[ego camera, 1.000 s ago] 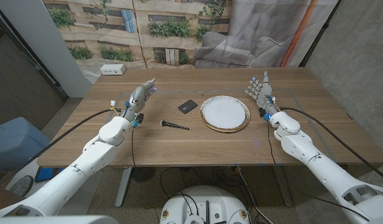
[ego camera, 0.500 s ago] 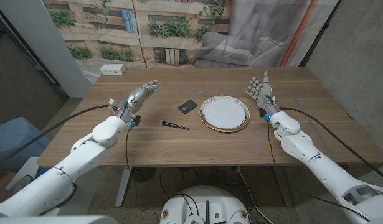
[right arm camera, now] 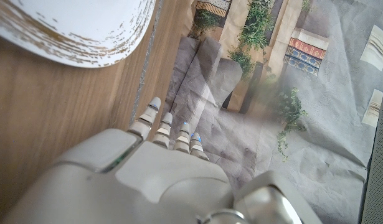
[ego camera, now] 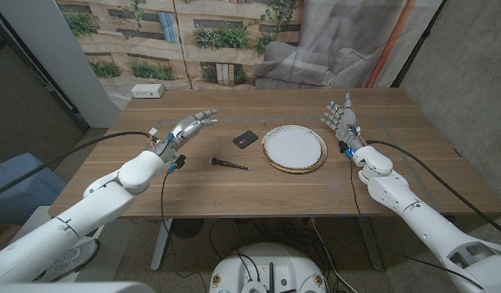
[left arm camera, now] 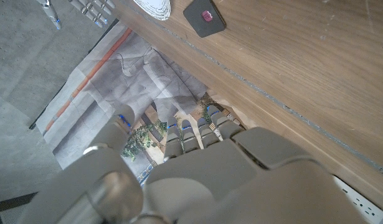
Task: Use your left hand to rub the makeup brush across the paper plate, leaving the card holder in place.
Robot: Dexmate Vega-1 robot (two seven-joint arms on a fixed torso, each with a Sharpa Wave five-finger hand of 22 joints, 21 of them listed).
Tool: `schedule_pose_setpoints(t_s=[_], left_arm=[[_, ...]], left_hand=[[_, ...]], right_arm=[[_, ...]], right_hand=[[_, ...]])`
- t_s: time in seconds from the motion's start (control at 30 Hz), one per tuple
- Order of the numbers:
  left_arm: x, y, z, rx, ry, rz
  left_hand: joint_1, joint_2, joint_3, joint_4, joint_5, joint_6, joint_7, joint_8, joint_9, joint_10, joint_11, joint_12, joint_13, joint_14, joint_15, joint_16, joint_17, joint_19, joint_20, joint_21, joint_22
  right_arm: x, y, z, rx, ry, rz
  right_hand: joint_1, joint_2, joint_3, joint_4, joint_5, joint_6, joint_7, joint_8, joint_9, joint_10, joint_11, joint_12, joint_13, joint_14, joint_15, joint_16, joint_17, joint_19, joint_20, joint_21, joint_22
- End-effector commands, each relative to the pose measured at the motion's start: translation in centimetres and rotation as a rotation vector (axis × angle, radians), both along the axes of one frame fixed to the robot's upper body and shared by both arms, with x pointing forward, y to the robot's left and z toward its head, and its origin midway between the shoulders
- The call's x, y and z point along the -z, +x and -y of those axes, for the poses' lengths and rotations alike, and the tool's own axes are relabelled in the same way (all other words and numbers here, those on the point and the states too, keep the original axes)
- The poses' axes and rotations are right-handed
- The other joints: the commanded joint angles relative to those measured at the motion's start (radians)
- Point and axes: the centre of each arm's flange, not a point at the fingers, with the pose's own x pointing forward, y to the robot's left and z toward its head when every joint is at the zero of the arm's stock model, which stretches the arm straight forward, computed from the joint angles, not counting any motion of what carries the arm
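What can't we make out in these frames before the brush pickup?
- Brush, head view: too small to tell one bristle from another.
- Card holder, left wrist view: red mark on it too small to identify.
- Plate, left wrist view: cut off by the picture edge; in the right wrist view likewise.
- Left robot hand, head view: palm side hidden by its own back.

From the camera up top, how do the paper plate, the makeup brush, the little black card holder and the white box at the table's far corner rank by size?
Largest to smallest, as seen in the head view:
1. paper plate
2. makeup brush, long but very thin
3. white box, though it lies farther off
4. card holder
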Motion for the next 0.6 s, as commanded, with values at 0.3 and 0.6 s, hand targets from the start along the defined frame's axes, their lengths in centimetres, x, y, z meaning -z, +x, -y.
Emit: schedule_pose_setpoints(t_s=[0.3,0.6], left_arm=[[-1.1,-2.8,1.3,-0.147,0.292,0.121],[-1.0,-3.7,2.4,-0.194,0.450,0.176]], left_hand=[[0.126,-0.052,0.023,-0.007,0.014,0.066,-0.038,0.021,0.006,0.079,-0.019,0.009,0.006,0.079,-0.031,0.011,0.004,0.049,-0.012,0.001,0.001],[0.187,-0.088,0.025,-0.006,0.011,0.067,-0.046,0.016,0.006,0.086,-0.031,0.000,0.007,0.085,-0.040,0.004,0.005,0.058,-0.014,-0.002,0.002]], right_arm=[[0.0,0.0,0.0,-0.001,0.000,0.000],[0.0,0.0,0.0,-0.001,0.000,0.000]], right_hand=[[0.006,0.100,0.000,0.005,0.006,-0.009,-0.001,0.005,0.002,-0.008,0.001,0.007,0.005,0.000,0.009,0.004,0.003,0.001,0.007,0.005,0.006],[0.006,0.100,0.000,0.005,0.006,-0.008,0.000,0.005,0.002,-0.006,-0.001,0.008,0.005,-0.002,0.008,0.003,0.003,0.001,0.007,0.006,0.006]])
